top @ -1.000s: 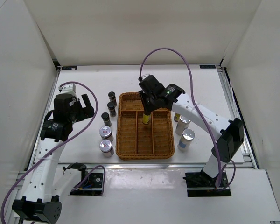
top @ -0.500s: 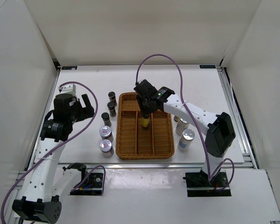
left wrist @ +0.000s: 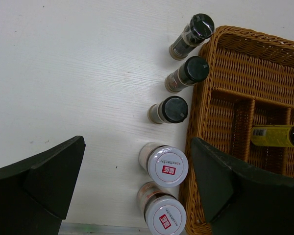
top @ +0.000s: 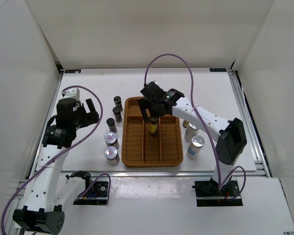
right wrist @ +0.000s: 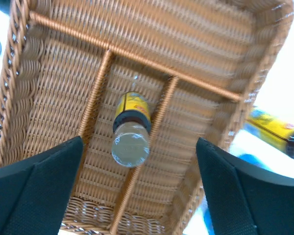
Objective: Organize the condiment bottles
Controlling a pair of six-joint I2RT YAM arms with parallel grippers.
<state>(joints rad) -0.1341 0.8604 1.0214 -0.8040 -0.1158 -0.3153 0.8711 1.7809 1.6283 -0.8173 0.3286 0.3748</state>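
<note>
White table (top: 88,88): carries basket (top: 133,142) and loose bottles.
Basket: directly below right gripper (top: 151,108), flat on table.
Three black-capped jars (top: 117,113): upright in row, between left gripper (top: 92,113) and basket's left wall.
Two silver-lidded jars (top: 111,139): upright, nearer than left gripper, just beside same wall.
Two cylinders (top: 196,146): upright, right of right gripper and nearer.
Amber bottle (right wrist: 274,128): right of right gripper, outside basket's right wall, partly hidden by arm.
</note>
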